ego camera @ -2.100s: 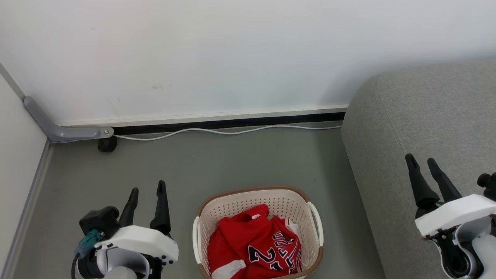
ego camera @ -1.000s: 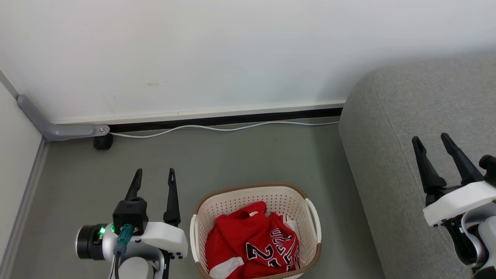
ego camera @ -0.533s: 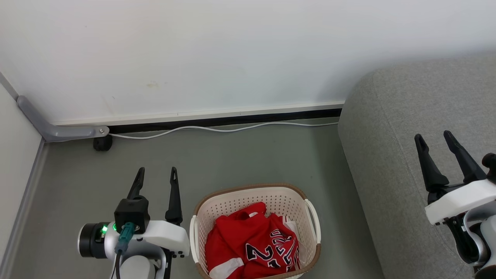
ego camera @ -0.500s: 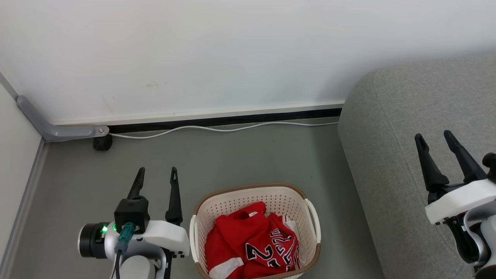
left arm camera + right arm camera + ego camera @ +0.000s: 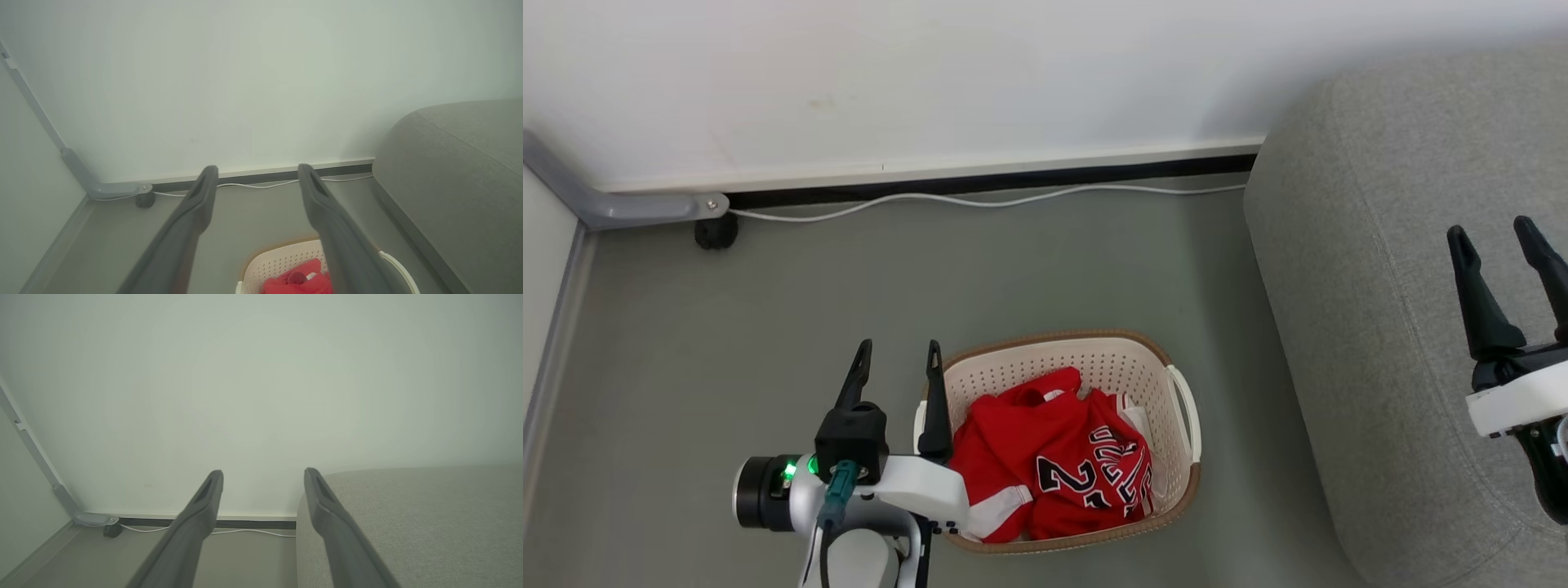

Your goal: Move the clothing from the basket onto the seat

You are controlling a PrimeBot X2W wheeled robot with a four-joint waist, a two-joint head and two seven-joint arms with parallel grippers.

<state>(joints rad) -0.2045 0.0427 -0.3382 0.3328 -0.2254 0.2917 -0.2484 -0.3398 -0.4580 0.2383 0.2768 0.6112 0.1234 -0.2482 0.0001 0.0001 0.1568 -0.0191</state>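
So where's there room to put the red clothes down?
The seat is bare grey fabric all round the right gripper above it. The floor between the white cable and the basket is bare too. Crowded: the basket, heaped with clothing, with the left gripper by its left rim.

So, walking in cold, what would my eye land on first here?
The bright red clothing, a jersey with black numbers, heaped in a cream basket on the grey floor in the middle. Next, the big grey seat along the right side. Then the robot's two pairs of long dark jaws, both open: the left jaws by the basket's left edge, the right jaws showing against the seat at the far right.
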